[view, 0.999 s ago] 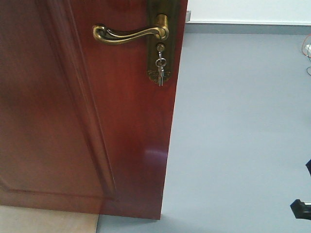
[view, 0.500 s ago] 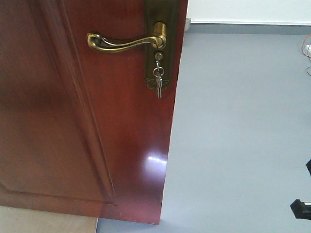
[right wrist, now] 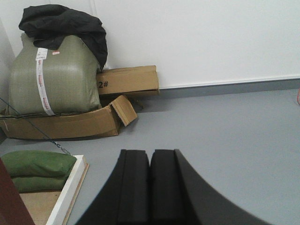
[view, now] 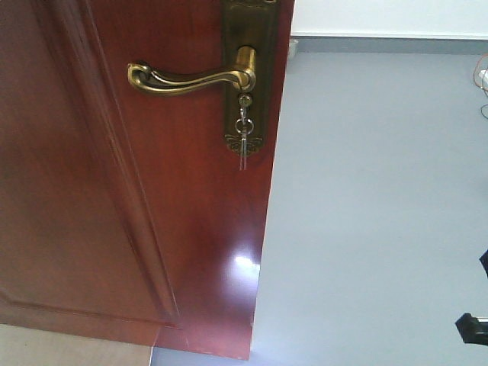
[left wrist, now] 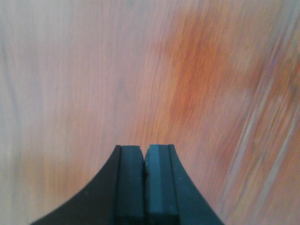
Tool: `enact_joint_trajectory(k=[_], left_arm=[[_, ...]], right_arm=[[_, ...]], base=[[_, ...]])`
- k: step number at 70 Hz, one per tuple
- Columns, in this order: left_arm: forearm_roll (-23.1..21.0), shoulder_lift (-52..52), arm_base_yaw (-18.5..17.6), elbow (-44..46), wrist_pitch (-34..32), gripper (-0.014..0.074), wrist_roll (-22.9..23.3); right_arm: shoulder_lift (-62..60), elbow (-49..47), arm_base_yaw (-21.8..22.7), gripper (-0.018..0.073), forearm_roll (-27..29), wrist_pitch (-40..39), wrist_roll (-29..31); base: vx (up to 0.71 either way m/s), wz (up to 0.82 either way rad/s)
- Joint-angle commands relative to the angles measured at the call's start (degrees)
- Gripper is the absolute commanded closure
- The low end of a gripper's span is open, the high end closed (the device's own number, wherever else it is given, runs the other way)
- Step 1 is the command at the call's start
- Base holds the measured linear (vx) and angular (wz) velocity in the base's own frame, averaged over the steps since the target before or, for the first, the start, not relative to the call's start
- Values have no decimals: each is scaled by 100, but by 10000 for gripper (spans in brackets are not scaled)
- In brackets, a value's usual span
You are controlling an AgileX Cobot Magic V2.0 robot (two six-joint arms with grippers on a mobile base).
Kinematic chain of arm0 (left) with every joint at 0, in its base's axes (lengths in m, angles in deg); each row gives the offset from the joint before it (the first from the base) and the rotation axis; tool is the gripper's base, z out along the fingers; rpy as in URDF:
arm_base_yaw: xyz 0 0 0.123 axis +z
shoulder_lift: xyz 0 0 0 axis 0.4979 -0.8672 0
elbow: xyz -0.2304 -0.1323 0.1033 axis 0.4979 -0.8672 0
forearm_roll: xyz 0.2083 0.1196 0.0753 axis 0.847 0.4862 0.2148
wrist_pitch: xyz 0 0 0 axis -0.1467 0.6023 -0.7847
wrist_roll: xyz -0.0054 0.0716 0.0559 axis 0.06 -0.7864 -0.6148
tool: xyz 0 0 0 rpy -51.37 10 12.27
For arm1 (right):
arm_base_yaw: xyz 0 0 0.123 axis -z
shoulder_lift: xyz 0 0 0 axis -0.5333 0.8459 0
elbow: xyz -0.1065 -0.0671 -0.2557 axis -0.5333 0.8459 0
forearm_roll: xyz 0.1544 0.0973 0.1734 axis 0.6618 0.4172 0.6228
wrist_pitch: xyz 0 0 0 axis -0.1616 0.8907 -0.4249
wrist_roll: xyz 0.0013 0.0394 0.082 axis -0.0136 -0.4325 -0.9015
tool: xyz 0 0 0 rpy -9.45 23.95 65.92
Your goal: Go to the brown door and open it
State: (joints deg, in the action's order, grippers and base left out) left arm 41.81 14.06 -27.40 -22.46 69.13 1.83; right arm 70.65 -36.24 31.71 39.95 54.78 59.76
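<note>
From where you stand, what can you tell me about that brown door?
The brown door is glossy reddish-brown wood with raised panel moulding. It fills the left side of the front view, and its free edge shows against the grey floor. Near that edge sits a long brass plate carrying a curved brass lever handle that points away from the edge. Silver keys hang from the lock below it. A light glare shows low on the wood. No gripper touches the handle in this view.

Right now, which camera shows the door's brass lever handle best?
The front-facing view: the lever handle shows whole on the brown door, with keys hanging below it. The left wrist view shows only blurred wood past the shut left tool; the right wrist view shows floor, wall and boxes.
</note>
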Motion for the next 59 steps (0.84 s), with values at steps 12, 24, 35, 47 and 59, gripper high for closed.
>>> enact_joint_trajectory(k=[12, 24, 35, 47, 59], left_arm=[[-32, 151, -218, -148, -585, 580, 9], [-32, 151, -218, -148, -568, 580, 9], [-32, 151, -218, -148, -568, 580, 9], [-32, 151, -218, -148, -568, 580, 9], [-32, 151, -218, -148, -567, 580, 4]], right_arm=[[-49, 11, -14, 559, -28, -460, 51], [-49, 11, -14, 559, -28, -460, 51], [-49, 11, -14, 559, -28, -460, 51], [-49, 11, -14, 559, -28, -460, 51], [-49, 11, -14, 559, -28, -460, 51]], base=[[0, 0], [0, 0], [0, 0], [0, 0], [0, 0]])
